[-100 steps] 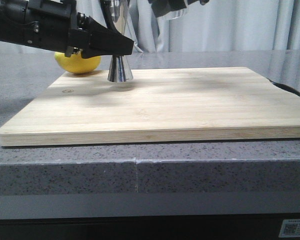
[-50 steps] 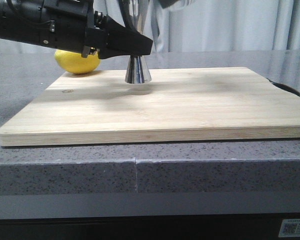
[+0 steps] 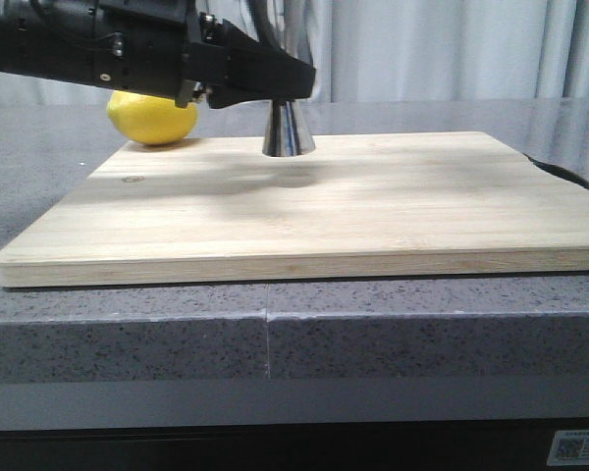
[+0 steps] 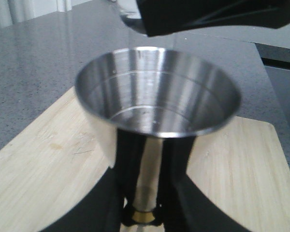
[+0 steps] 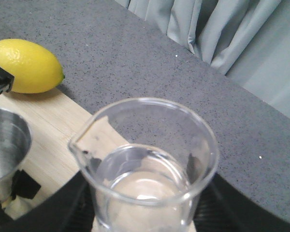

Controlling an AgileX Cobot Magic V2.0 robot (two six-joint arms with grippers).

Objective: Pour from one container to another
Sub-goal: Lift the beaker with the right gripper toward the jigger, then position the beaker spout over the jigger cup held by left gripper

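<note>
At the far left of the front view we see a yellow lemon (image 3: 153, 118) on the grey stone counter (image 3: 275, 334), just behind the back left corner of the wooden cutting board (image 3: 314, 211). Our left gripper (image 3: 293, 80) reaches in from the left and pinches the steel jigger (image 3: 289, 132) at its narrow waist, the fingers (image 4: 176, 159) pressed against either side of the gold band. We cannot tell whether the jigger's base touches the board near the back edge or hangs just over it. Its upper cup looks empty. Further right and higher, our right gripper (image 5: 145, 212) grips the glass beaker (image 5: 145, 164) around its lower body, upright, some liquid inside, lip turned toward the jigger.
</note>
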